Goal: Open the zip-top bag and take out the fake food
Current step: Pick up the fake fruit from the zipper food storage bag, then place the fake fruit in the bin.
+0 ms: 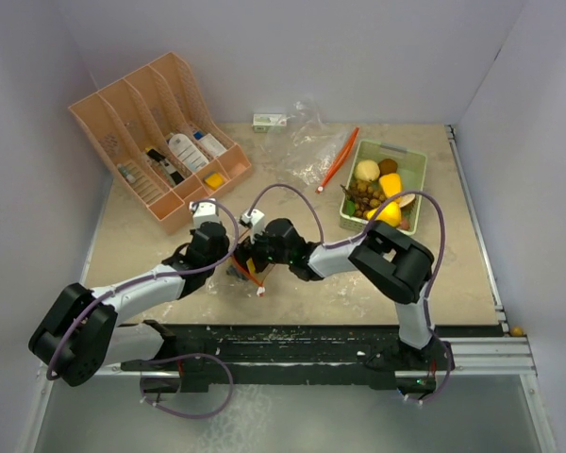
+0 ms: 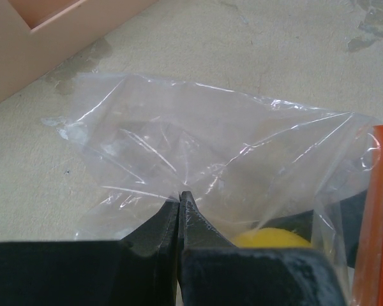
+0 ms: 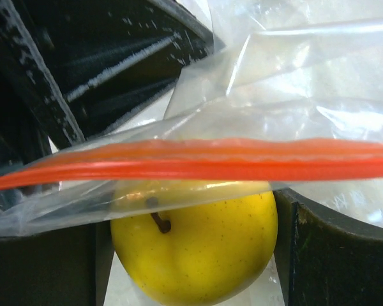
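A clear zip-top bag [image 2: 210, 134] with an orange zip strip [image 3: 210, 159] lies on the table between both arms [image 1: 250, 272]. My left gripper [image 2: 180, 196] is shut, pinching a fold of the bag's plastic. A glossy yellow apple-like piece of fake food [image 3: 198, 242] sits at the bag's mouth, half under the zip strip. My right gripper [image 3: 193, 255] has its jaws wide, and the fruit fills the gap, touching both fingers [image 3: 306, 255]. The same yellow fruit [image 2: 268, 239] shows through the plastic in the left wrist view.
A green bin [image 1: 410, 160] at the right holds several fake food pieces. A second, crumpled clear bag [image 1: 307, 142] with an orange strip lies behind it to the left. An orange rack [image 1: 160, 132] with bottles stands at back left, a small box [image 1: 270, 121] near the wall.
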`<state>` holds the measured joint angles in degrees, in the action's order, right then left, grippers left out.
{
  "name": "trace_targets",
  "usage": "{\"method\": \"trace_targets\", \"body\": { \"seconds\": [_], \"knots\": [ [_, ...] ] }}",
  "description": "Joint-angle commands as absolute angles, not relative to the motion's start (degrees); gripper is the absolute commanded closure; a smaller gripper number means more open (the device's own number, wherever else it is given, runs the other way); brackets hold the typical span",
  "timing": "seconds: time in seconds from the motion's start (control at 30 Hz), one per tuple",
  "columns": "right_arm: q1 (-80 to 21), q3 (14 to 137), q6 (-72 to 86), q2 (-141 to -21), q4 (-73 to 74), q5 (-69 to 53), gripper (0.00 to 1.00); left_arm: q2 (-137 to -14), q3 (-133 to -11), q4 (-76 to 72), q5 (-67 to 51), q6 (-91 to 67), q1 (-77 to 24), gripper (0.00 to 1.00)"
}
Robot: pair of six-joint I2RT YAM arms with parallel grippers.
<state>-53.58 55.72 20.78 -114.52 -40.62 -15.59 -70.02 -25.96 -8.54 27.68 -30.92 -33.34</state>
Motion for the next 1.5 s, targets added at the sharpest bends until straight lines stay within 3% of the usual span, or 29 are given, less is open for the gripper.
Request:
{"method": "trace_targets", "body": {
  "seconds": [0.0, 0.3, 0.63, 0.97, 1.33, 1.47],
  "knots": [
    [-53.53, 53.45, 20.70, -108.20, -37.45, -11.49, 0.24, -68.89, -27.97, -10.11, 27.40, -31.47, -32.83, 1.00],
    [-49.25, 45.47, 20.62, -89.92, -30.42, -3.36, 0.26, -68.57, -28.44, -9.27, 25.91, -31.55, -30.87, 1.00],
    [-29.42, 44.07, 17.51, -72.42, -20.37, -3.19, 0.25, -67.93, -27.51, -9.66, 22.98, -32.12, -29.80, 1.00],
    [-4.66, 58.24, 24.99, -83.63, -14.17, -7.24, 0.26, -67.75, -27.25, -9.66, 21.42, -32.24, -29.53, 1.00],
    [0.18, 74.67, 19.00, -98.44, -10.39, 3.27, 0.25, -66.45, -26.90, -9.93, 21.09, -32.01, -29.36, 1.00],
    [0.27, 80.27, 16.86, -102.57, -6.51, 6.27, 0.20, -66.24, -26.75, -9.96, 21.18, -31.98, -29.36, 1.00]
  ]
}}
